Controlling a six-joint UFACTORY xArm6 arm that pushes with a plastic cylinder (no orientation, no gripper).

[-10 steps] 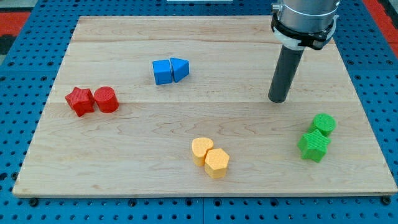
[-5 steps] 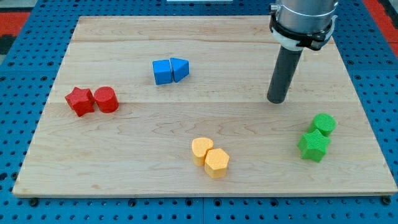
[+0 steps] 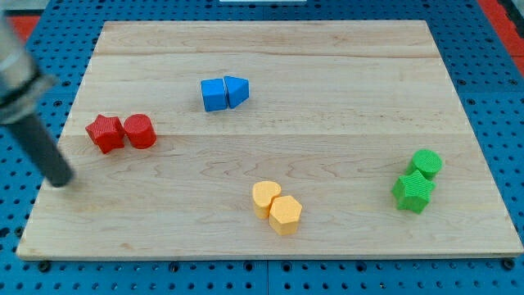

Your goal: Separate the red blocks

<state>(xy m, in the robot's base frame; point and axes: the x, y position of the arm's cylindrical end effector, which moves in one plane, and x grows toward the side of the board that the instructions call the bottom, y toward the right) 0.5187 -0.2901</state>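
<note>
Rod tool's tip [image 3: 62, 182] sits at the counter's [image 3: 344, 57] far left edge, motion-blurred, touching no block; it is a bare rod with no jaws to spread or press. Just up and to the right of the tip, the red star block [image 3: 105, 133] and red cylinder block [image 3: 140, 130] sit touching each other. Farther right of the tip: blue cube [image 3: 214, 94] touching blue wedge [image 3: 237, 91], yellow heart block [image 3: 264, 197] touching yellow hexagon block [image 3: 286, 215], and farthest right the green star block [image 3: 413, 191] touching green cylinder block [image 3: 426, 163].
</note>
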